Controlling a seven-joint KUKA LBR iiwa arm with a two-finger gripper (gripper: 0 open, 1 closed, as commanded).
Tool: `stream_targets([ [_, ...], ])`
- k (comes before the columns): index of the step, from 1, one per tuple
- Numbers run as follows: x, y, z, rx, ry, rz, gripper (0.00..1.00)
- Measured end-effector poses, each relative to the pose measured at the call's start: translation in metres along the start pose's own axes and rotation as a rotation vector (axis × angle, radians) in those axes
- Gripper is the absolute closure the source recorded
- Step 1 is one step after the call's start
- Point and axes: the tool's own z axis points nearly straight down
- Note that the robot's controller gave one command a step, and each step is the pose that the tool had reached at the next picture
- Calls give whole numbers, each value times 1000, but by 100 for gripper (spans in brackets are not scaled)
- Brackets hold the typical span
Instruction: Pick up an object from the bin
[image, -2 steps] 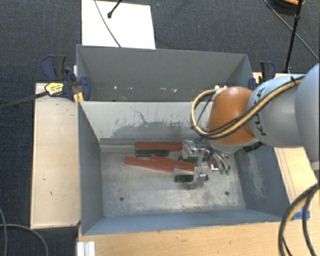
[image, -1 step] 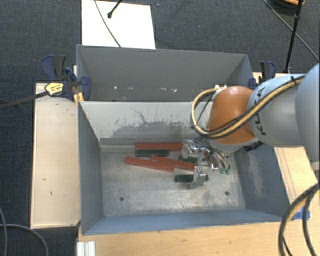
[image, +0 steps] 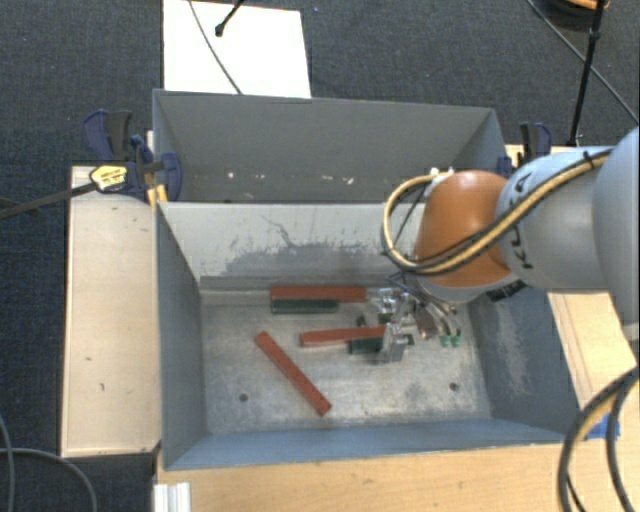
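My gripper (image: 392, 338) is low in the bin's right-centre, its metal fingers down at the right end of a short red-brown stick (image: 335, 338). A small dark green block (image: 364, 347) lies right under the fingers, beside that stick's end. Whether either one is between the fingers I cannot make out. A longer red-brown bar with a dark underside (image: 317, 296) lies along the back wall, just left of the gripper.
A long red-brown stick (image: 291, 373) lies diagonally on the floor at the front left. A small green piece (image: 450, 341) sits to the right of the gripper. The arm with its orange cover and cables overhangs the bin's right side.
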Motion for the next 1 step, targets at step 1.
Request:
stream_targets([
  [1,-2,0,-54,1,-2,-2,100],
])
